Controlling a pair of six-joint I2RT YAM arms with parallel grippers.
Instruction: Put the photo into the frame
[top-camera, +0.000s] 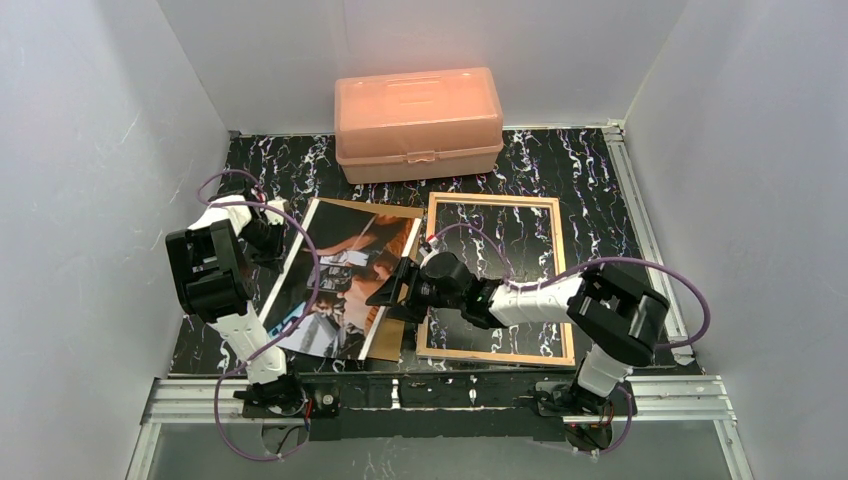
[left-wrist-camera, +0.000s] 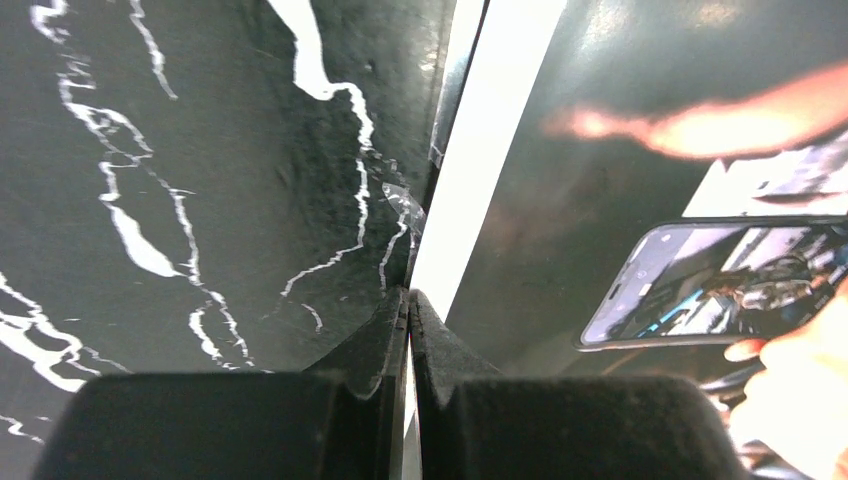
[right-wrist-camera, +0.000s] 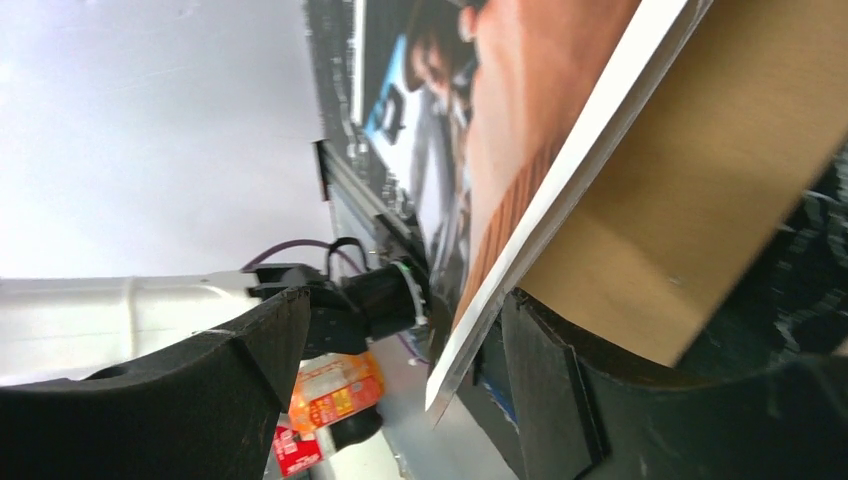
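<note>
Hard to see: whether left gripper (left-wrist-camera: 409, 295) pinches paper; right gripper (top-camera: 385, 297) body hides part of frame (top-camera: 490, 198) rail.
Photo (top-camera: 335, 275): glossy, white-bordered, face up on brown backing board (right-wrist-camera: 680, 220), just left of frame.
Frame: thin tan wood rails, flat.
Left gripper: closed tight at photo's left border.
Right gripper: jaws wide, straddling photo's frame-side edge.

The bench (top-camera: 590, 170) is black with white marble-like veining. The photo (top-camera: 340, 270) has a white border around reddish-brown, blue and dark tones. The frame (top-camera: 495, 199) shows light tan wood. The backing board (top-camera: 388, 338) is plain brown, the plastic box (top-camera: 418, 120) translucent pale orange, the cables (top-camera: 693, 292) purple.
</note>
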